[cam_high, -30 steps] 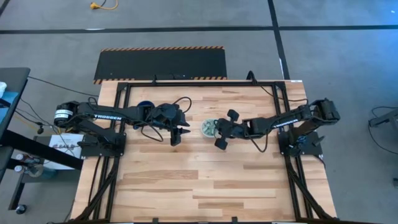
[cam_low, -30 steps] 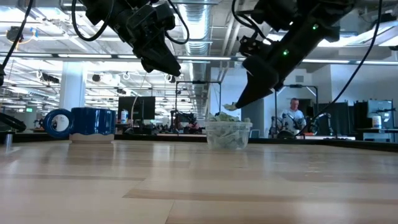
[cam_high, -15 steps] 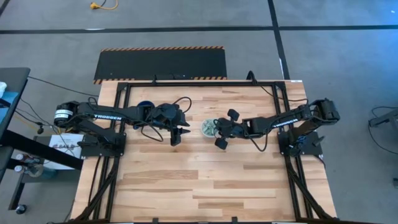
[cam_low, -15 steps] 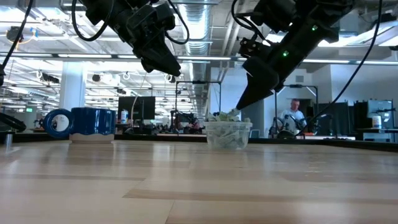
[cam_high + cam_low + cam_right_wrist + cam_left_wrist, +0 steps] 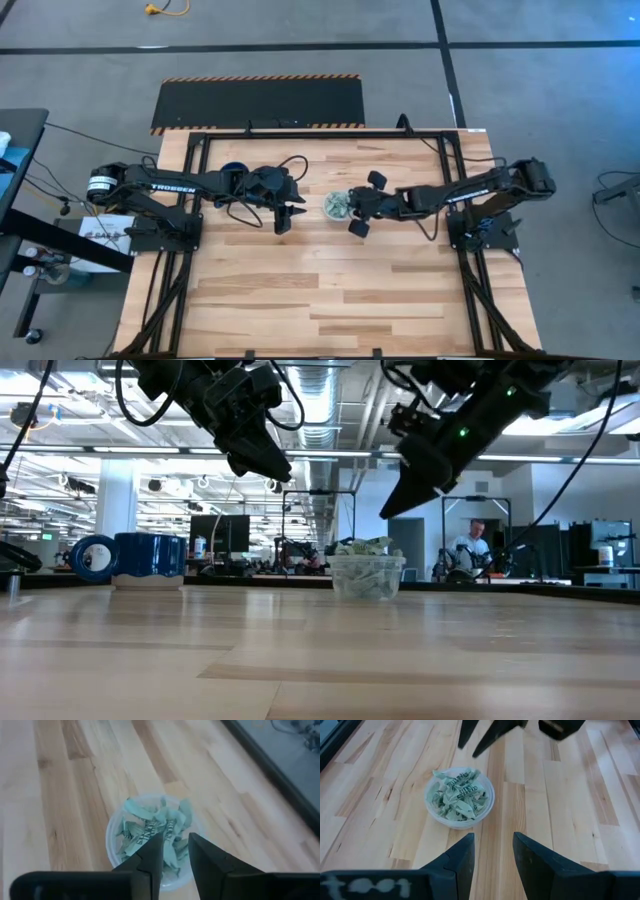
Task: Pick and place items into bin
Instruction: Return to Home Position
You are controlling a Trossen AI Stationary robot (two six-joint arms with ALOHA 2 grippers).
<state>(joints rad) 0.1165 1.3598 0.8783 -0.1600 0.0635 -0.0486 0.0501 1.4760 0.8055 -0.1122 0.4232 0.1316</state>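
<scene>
While both arms are reaching in over the wooden table (image 5: pixel 300 300), the clear plastic cup (image 5: pixel 367 582) is standing upright on the boards, just toward 12 o'clock from the table's middle in the high view. The pale green-and-white packets (image 5: pixel 459 795) are lying crumpled inside it, and in the low view the heap is rising a little above the rim.

The left gripper (image 5: pixel 493 837) is hanging in the air at the cup's 9 o'clock, near it but apart from it. Its two dark fingers are standing apart with bare wood showing between them (nothing is held there). In the low view it is pointing down toward the cup from well above the tabletop.

The right gripper (image 5: pixel 175 837) is hovering at the cup's 3 o'clock, closer in than the left one. In the low view its tip is sitting above the level of the rim and over the right part of the cup, touching neither the cup nor the packets. Its fingers are parted by a narrow gap, and only the cup and its contents are showing through that gap.

A dark blue mug (image 5: pixel 150 554) is standing on the table at about the cup's 10 o'clock, well apart from it and partly under the left arm in the high view. Beyond the table's far edge, a person (image 5: pixel 470 545) is showing in the room behind.
</scene>
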